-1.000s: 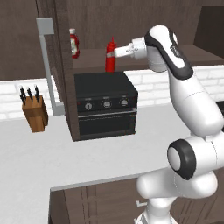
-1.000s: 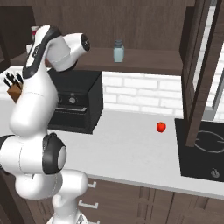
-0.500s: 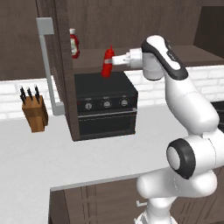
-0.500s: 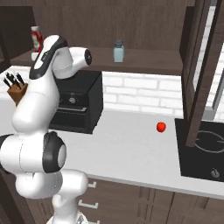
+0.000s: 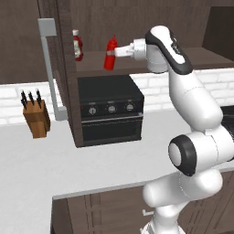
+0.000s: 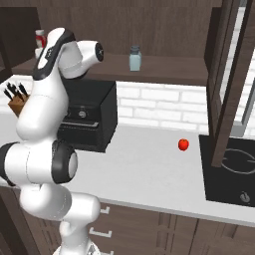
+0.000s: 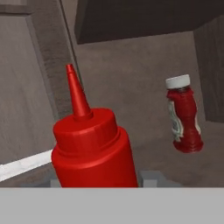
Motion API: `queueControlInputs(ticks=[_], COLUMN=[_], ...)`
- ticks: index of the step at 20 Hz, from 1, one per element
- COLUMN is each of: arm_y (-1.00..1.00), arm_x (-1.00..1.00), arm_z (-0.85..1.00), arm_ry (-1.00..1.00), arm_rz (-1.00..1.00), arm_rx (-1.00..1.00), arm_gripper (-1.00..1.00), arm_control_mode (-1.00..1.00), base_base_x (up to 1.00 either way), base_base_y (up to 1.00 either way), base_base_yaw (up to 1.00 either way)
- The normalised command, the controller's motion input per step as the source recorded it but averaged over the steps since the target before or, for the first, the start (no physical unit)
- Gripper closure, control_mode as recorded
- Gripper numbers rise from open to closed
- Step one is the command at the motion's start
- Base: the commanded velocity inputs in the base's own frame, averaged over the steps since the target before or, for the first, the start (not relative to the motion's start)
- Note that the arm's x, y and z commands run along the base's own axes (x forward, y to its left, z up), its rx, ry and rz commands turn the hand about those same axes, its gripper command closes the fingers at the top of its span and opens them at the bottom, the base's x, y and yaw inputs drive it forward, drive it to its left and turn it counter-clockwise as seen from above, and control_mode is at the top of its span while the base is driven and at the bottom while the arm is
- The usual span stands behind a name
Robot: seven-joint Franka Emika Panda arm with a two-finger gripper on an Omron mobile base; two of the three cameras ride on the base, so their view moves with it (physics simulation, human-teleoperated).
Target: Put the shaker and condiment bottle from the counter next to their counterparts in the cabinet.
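Observation:
My gripper [image 5: 115, 52] is shut on the all-red condiment bottle [image 5: 109, 54], holding it upright at the cabinet's shelf [image 5: 89, 64]; I cannot tell whether its base touches the board. In the hand view the condiment bottle [image 7: 92, 148] fills the foreground above my gripper [image 7: 98, 181]. The white-capped, labelled red bottle [image 7: 183, 116] stands a short way beyond it, and in the left base view this counterpart [image 5: 77, 45] is to the left. A pale blue shaker [image 6: 135, 58] with a grey cap stands further right on the shelf [image 6: 169, 69]. The counter's own shaker already stands by it, one partly behind the other.
A black oven [image 5: 109, 109] stands on the white counter [image 5: 45, 160] under the shelf. A knife block [image 5: 35, 116] sits to its left, beside the open cabinet door's grey bar handle [image 5: 50, 68]. A small red fruit [image 6: 183, 144] lies near a dark cooktop [image 6: 234, 169].
The arm has carried the red condiment bottle leftward along the shelf, closer to the labelled red bottle. Nothing else has moved.

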Motion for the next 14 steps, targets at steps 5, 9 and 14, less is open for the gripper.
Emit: queueControlInputs(ticks=[5,9,14], arm_y=[0.0,0.01,0.05], arm_x=[0.13,0.03,0.08], arm_z=[0.02,-0.14,-0.03], arm_ry=[-0.05,-0.17,-0.17], arm_rz=[0.0,0.0,0.0], arm_rx=[-0.06,-0.11,-0.11], arm_gripper=[1.0,1.0,1.0], arm_control_mode=[-1.0,-1.0,-1.0], base_base_x=[0.0,0.0,0.0], base_base_y=[0.0,0.0,0.0], base_base_yaw=[0.0,0.0,0.0])
